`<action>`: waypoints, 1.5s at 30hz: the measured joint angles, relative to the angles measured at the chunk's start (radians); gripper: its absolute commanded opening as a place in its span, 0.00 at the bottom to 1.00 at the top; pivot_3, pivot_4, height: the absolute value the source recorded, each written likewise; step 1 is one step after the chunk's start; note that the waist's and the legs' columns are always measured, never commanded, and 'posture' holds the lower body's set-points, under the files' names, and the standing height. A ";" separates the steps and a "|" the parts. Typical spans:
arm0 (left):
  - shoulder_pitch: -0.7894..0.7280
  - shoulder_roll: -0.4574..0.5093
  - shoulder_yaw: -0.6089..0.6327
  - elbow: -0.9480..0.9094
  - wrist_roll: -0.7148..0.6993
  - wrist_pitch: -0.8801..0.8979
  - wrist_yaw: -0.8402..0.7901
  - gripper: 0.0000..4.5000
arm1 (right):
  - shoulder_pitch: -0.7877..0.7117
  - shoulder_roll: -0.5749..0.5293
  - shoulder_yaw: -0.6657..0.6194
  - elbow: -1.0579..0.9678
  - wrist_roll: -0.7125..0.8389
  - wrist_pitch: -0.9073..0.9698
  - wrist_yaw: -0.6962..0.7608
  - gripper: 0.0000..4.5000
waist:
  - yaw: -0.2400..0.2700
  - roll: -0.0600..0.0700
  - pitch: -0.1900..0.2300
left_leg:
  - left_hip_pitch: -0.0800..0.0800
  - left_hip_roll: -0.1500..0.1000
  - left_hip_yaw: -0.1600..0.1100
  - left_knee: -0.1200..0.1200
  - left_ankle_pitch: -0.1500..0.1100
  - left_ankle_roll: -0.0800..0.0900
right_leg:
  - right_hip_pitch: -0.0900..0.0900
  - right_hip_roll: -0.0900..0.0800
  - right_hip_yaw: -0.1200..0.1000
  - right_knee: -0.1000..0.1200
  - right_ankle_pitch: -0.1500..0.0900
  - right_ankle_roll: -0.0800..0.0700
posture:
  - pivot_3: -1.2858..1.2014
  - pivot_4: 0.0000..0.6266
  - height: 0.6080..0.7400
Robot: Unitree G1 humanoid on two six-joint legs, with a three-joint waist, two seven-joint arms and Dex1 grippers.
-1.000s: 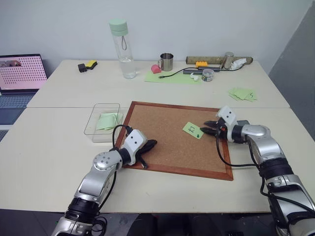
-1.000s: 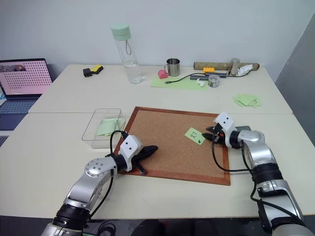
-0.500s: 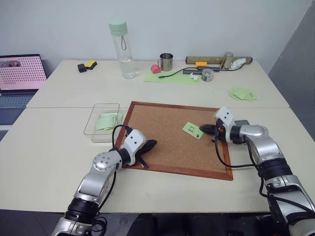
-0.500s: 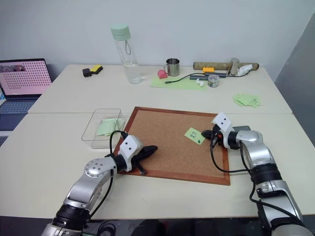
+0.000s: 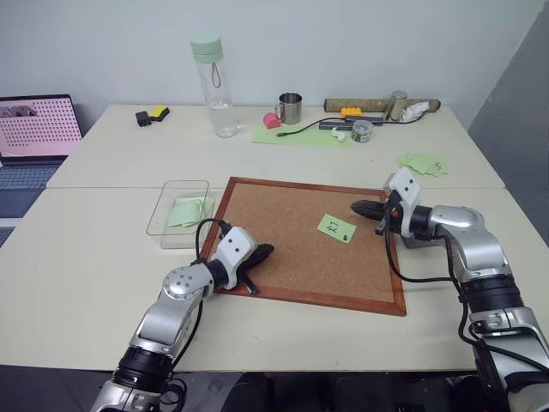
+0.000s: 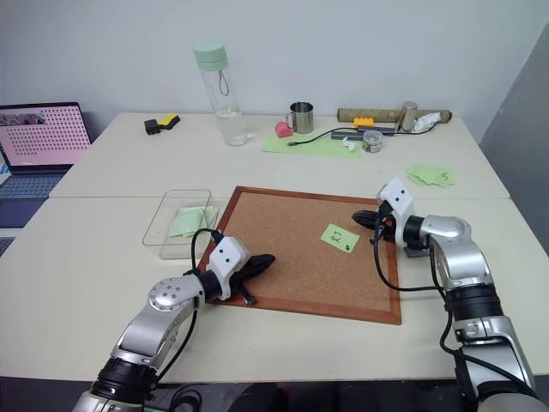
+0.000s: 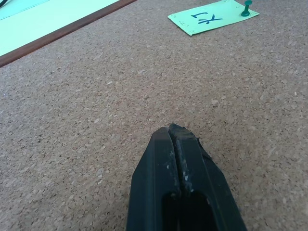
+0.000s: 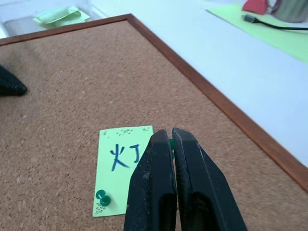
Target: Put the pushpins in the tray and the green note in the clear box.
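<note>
Head views: green note (image 5: 336, 227) on corkboard (image 5: 283, 249), one green pushpin (image 5: 342, 235) in its corner; clear box (image 5: 176, 210) beside the board on tabletop (image 5: 77, 257).
Left wrist: left gripper (image 7: 175, 131) fingers together over cork.
Right wrist: right gripper (image 8: 172, 134) fingers clamped on a green pushpin (image 8: 171, 143) above the note.

Pale table (image 5: 103, 257) with cork board (image 5: 292, 249), clear box (image 5: 176, 210), bottle (image 5: 212, 86), mug (image 5: 290, 108).
</note>
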 measured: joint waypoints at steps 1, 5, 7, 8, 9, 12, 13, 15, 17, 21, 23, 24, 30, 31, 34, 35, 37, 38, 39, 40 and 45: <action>0.000 0.000 0.000 0.000 0.000 0.000 0.000 0.00 | 0.000 -0.004 -0.001 -0.007 0.004 0.006 -0.002 0.01 | 0.000 0.000 0.000 | 0.000 0.000 0.000 0.000 0.000 0.000 | 0.000 0.000 0.000 0.000 0.000 0.000 | 0.52 0.24 1.00; -0.001 -0.002 -0.004 0.001 0.000 0.000 0.001 0.00 | 0.000 -0.065 -0.019 -0.019 0.019 0.034 -0.003 0.01 | 0.001 0.000 0.000 | 0.000 0.000 0.000 0.000 0.000 0.000 | 0.000 0.000 0.000 0.000 0.000 0.000 | 0.52 0.24 1.00; -0.001 -0.002 -0.005 0.001 0.000 0.000 0.001 0.00 | 0.002 -0.129 -0.038 -0.010 0.012 0.044 -0.004 0.01 | 0.001 0.000 0.000 | -0.001 0.000 0.000 0.000 0.000 0.000 | 0.000 0.000 0.000 -0.001 0.000 0.000 | 0.52 0.24 1.00; 0.000 -0.002 -0.004 0.001 0.000 0.000 0.001 0.00 | 0.003 -0.159 -0.044 0.006 0.002 0.045 -0.009 0.01 | 0.001 0.000 0.000 | 0.000 0.000 0.000 0.000 0.000 0.000 | 0.000 0.000 0.000 -0.001 0.000 0.000 | 0.52 0.24 1.00; 0.000 -0.002 -0.003 0.000 0.000 0.000 0.001 0.00 | 0.009 -0.190 -0.050 0.034 -0.017 0.044 -0.023 0.01 | 0.001 0.000 0.000 | 0.000 0.000 0.000 0.000 0.000 0.000 | 0.000 0.000 0.000 -0.001 0.000 0.000 | 0.52 0.24 1.00; -0.001 -0.002 -0.003 0.000 0.000 0.000 0.000 0.00 | 0.042 -0.239 -0.052 0.116 -0.060 0.043 -0.053 0.01 | 0.001 0.000 0.000 | 0.000 0.000 0.000 0.000 0.000 0.000 | 0.000 0.000 0.000 -0.001 0.000 0.000 | 0.52 0.24 1.00; -0.002 -0.002 -0.002 0.001 0.000 0.000 -0.001 0.00 | 0.054 -0.243 -0.051 0.139 -0.071 0.043 -0.060 0.01 | 0.000 0.000 0.000 | 0.000 0.000 0.001 0.000 0.000 0.000 | 0.000 0.000 0.001 0.000 0.000 0.000 | 0.52 0.24 1.00; -0.004 -0.002 -0.003 0.005 0.000 0.000 -0.002 0.00 | 0.066 -0.243 -0.046 0.149 -0.082 0.043 -0.067 0.01 | -0.001 0.001 -0.001 | 0.001 0.000 0.002 0.000 0.000 0.000 | 0.000 0.000 0.001 0.000 0.000 0.000 | 0.52 0.24 1.00; -0.007 -0.002 -0.003 0.007 0.000 0.000 -0.001 0.00 | 0.069 -0.243 -0.038 0.153 -0.093 0.043 -0.076 0.12 | 0.000 0.001 -0.001 | 0.001 0.000 0.002 0.000 0.000 0.000 | 0.000 0.000 0.001 0.001 0.000 0.000 | 0.52 0.24 1.00; -0.008 -0.002 -0.004 0.007 0.000 0.000 -0.002 0.00 | 0.069 -0.241 -0.038 0.164 -0.099 0.028 -0.099 0.31 | 0.001 0.001 -0.001 | 0.000 0.000 0.002 0.000 0.000 0.000 | 0.001 0.000 0.001 0.000 0.000 0.000 | 0.52 0.24 1.00; -0.008 -0.002 -0.004 0.007 0.000 0.000 -0.002 0.00 | 0.070 -0.240 -0.039 0.173 -0.099 0.025 -0.106 0.40 | 0.001 0.001 -0.001 | 0.001 0.000 0.002 0.000 0.000 0.000 | 0.001 0.000 0.001 0.000 0.000 0.000 | 0.52 0.24 1.00; -0.008 -0.002 -0.003 0.007 0.000 0.000 -0.003 0.00 | 0.070 -0.240 -0.039 0.173 -0.098 0.025 -0.106 0.45 | 0.001 0.001 -0.001 | 0.001 0.000 0.002 0.000 0.000 0.000 | 0.001 0.000 0.001 0.000 0.000 0.000 | 0.52 0.24 1.00; -0.006 -0.002 -0.003 0.003 0.000 0.000 -0.003 0.00 | 0.071 -0.241 -0.042 0.163 -0.080 0.024 -0.078 0.68 | 0.001 0.001 -0.001 | 0.001 0.000 0.002 0.000 0.000 0.000 | 0.001 0.000 0.001 0.000 0.000 0.000 | 0.52 0.24 1.00; -0.005 -0.002 -0.003 0.003 0.000 0.000 -0.003 0.00 | 0.074 -0.241 -0.044 0.148 -0.070 0.024 -0.067 0.68 | 0.000 0.001 -0.001 | 0.001 0.000 0.002 0.000 0.000 0.000 | 0.001 0.000 0.001 0.000 0.000 0.000 | 0.52 0.24 1.00; -0.004 -0.002 -0.003 0.002 0.000 0.000 -0.003 0.00 | 0.102 -0.240 -0.048 0.044 -0.027 0.022 -0.010 0.68 | 0.001 0.001 -0.001 | 0.000 0.000 0.001 0.000 0.000 0.000 | 0.001 0.000 0.001 0.000 0.000 0.000 | 0.52 0.24 1.00; -0.004 -0.002 -0.003 0.002 0.000 0.000 -0.005 0.00 | 0.123 -0.230 -0.044 -0.021 -0.006 0.021 0.015 0.68 | 0.000 0.001 -0.001 | 0.000 0.000 0.001 0.000 0.000 0.000 | 0.001 0.000 0.001 0.000 0.000 0.000 | 0.52 0.24 1.00; -0.007 -0.002 -0.003 0.003 0.000 0.000 -0.006 0.00 | 0.140 -0.202 -0.035 -0.080 0.010 0.019 0.026 0.68 | 0.000 0.001 -0.001 | 0.000 0.000 0.001 0.000 0.000 0.000 | 0.001 0.000 0.001 0.000 0.000 0.000 | 0.52 0.24 1.00; -0.008 -0.002 -0.003 0.004 0.000 0.000 -0.006 0.00 | 0.155 -0.176 -0.023 -0.118 0.021 0.018 0.026 0.68 | 0.001 0.001 -0.001 | 0.001 0.000 0.001 0.000 0.000 0.000 | 0.001 0.000 0.000 0.000 0.000 0.000 | 0.52 0.24 1.00; -0.007 -0.002 -0.003 0.004 0.000 0.000 -0.008 0.00 | 0.165 -0.154 -0.016 -0.141 0.027 0.019 0.025 0.68 | 0.001 0.000 -0.001 | 0.001 0.000 0.001 0.000 0.000 0.000 | 0.001 0.000 0.000 0.000 0.000 0.000 | 0.52 0.24 1.00; -0.008 -0.002 -0.003 0.004 0.000 0.001 -0.009 0.00 | 0.172 -0.127 0.002 -0.163 0.032 0.021 0.024 0.68 | 0.000 0.000 -0.001 | 0.001 0.000 0.001 0.000 0.000 0.000 | 0.001 0.000 0.001 0.000 0.000 0.000 | 0.52 0.24 1.00; -0.011 -0.002 -0.005 0.005 0.000 0.001 -0.010 0.00 | 0.174 -0.041 0.058 -0.189 0.025 0.018 -0.001 0.68 | 0.001 0.000 -0.001 | 0.000 0.000 0.000 0.000 0.000 0.000 | 0.000 0.000 0.000 0.000 0.000 0.000 | 0.52 0.24 1.00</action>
